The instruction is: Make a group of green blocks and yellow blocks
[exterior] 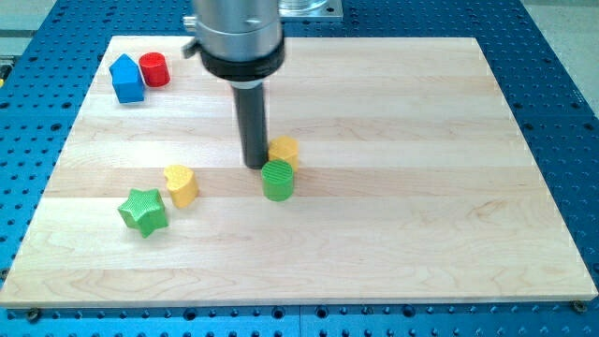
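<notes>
The wooden desk [449,187] fills the view; my rod ends in my tip [255,166] near the centre. I have no hand here, only that tip, so nothing is held.

Just at 3 o'clock of my tip sit the green cylinder [278,180] and, touching it at 12 o'clock, a yellow block [284,148] of unclear shape. The green star [143,211] and yellow heart [181,184] lie close together towards 8 o'clock, well apart from that pair. The blue block [126,79] and red cylinder [153,69] wait at 10 o'clock.

I judge two pairs are formed; next I should swing round to the cylinder's 3 o'clock side and push it towards the star.
</notes>
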Robot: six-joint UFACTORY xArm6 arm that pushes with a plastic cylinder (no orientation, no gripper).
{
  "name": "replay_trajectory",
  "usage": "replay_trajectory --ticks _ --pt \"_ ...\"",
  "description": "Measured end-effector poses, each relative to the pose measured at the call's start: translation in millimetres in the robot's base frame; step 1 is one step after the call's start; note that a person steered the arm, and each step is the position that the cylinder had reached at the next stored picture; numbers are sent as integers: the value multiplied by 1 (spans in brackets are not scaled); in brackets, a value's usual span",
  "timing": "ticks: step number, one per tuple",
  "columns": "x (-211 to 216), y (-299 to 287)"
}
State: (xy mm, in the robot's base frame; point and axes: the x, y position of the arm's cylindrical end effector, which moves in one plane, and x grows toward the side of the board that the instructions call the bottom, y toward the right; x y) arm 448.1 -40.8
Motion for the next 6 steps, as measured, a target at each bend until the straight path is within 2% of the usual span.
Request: replay_trajectory --ticks 1,2,3,4,5,6 --pt "-1 5" --pt "-4 -36" --pt "-47 -110" --pt "-63 -175" --pt "-37 -210" --pt "11 -240"
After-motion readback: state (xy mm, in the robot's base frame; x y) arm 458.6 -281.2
